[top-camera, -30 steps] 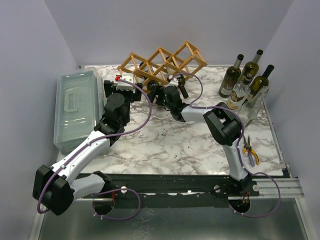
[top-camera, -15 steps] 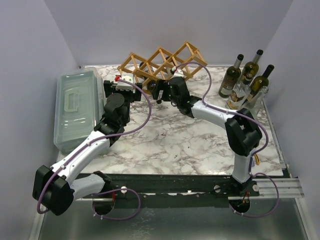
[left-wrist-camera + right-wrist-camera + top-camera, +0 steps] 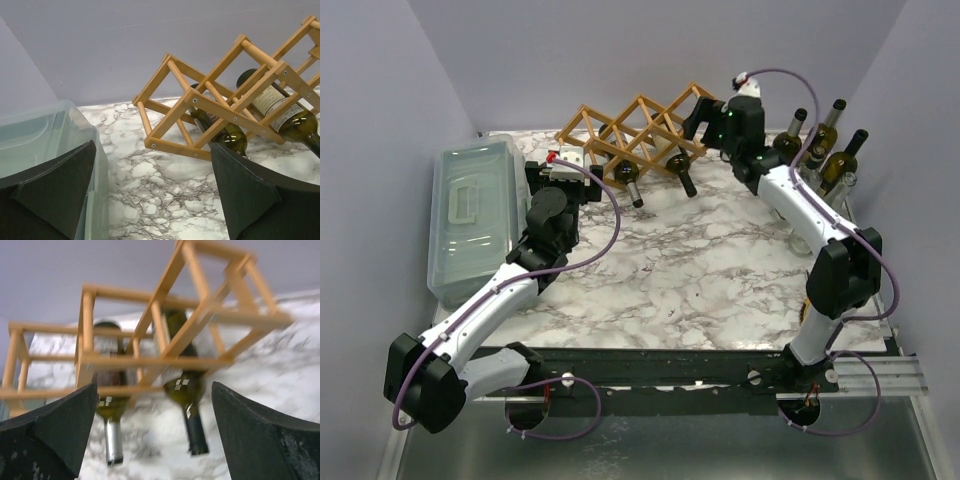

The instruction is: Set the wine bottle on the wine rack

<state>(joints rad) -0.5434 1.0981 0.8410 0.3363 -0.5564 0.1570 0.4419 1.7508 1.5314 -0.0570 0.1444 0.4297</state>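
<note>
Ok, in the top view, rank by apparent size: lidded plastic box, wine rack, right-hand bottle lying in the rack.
1-2, too close to rank: lidded plastic box and wine rack; the rack sits farther back.
3: right-hand bottle, clearly smallest, partly hidden by the rack.

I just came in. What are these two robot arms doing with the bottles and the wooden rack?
The arms are loading wine bottles into the wooden rack at the back of the table. The left bottle and the right bottle already lie in its cells, necks toward the arms. Both pincers are open and hold nothing: the right pincer is by the rack's right end, and the left pincer faces its left end beside the plastic box. Some spare bottles stand upright at the far right.
</note>
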